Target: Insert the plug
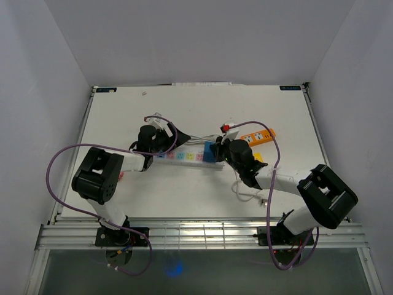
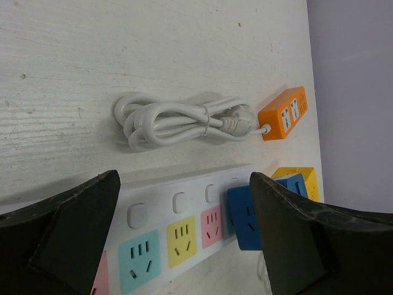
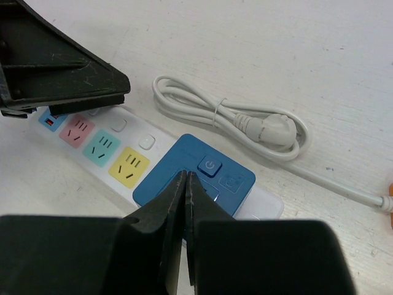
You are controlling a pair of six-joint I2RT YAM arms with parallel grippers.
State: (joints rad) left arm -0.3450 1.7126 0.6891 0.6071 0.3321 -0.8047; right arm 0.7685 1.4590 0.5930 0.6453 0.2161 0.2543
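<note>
A white power strip (image 1: 183, 156) with several coloured sockets lies mid-table. A blue cube plug (image 1: 210, 152) sits on its right end; it also shows in the left wrist view (image 2: 249, 215) and the right wrist view (image 3: 227, 172). My right gripper (image 3: 186, 178) is shut with nothing between its fingers, and its tips rest on the blue plug's top. In the top view it (image 1: 222, 149) is just right of the plug. My left gripper (image 2: 184, 239) is open and hovers over the strip's left part (image 1: 161, 142), one finger (image 2: 73, 233) on each side.
The strip's white cable is coiled and tied (image 2: 184, 120) behind the strip. An orange power strip (image 1: 258, 135) lies at the right rear. A yellow cube (image 2: 301, 175) sits to the right of the blue plug. More white cable (image 1: 245, 190) lies under my right arm.
</note>
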